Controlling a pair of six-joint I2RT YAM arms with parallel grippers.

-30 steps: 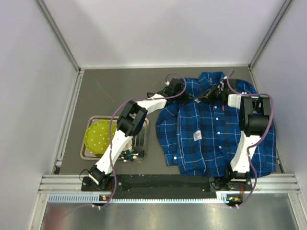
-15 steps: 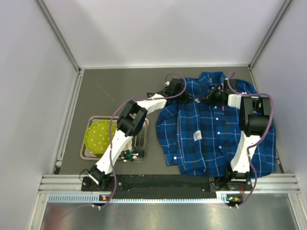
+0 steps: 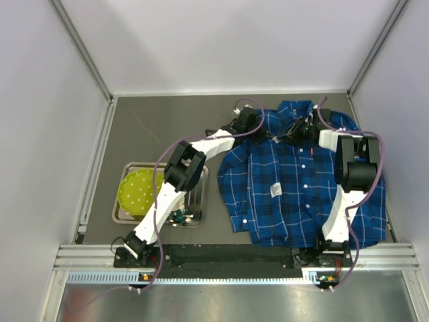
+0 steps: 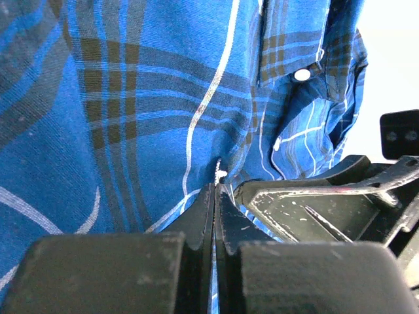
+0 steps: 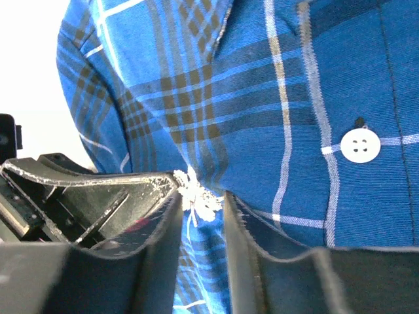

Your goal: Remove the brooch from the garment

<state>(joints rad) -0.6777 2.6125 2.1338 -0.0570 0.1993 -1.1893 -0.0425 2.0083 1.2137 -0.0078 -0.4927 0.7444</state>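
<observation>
**Shirt** [image 3: 301,201]: soft woven cloth, blue plaid crossed by thin white and dark lines. It lies spread and creased on the surface [image 3: 167,127], a matt dark-grey sheet.

**Left pincer** [image 4: 214,191]: black, scuffed hard fingers closed to a hairline slit, with a raised fold of the shirt pinched between them.

**Right pincer** [image 5: 201,197]: same build, its tips just beside those of the left one. Its jaws stand a narrow gap apart, and the brooch [image 5: 194,195] sits in that gap against one finger. Whether it is clamped cannot be told.

**Brooch**: a tiny white-silvery flower-like cluster, ragged in outline, on the cloth at the crest of the fold, just at the left pincer's tips.

**Other items**:
- A round white button [image 5: 361,145] lies flat on the cloth to one side of the right pincer.
- A white rectangular tag [image 3: 275,190] lies mid-shirt, nearer the arm bases than either pincer.
- A shallow metal tray [image 3: 124,220] sits well apart from the left pincer, beside its arm, and holds a yellow-green dotted disc [image 3: 136,190].

**Room**: plain pale walls [image 3: 221,40] enclose the surface on three sides.
</observation>
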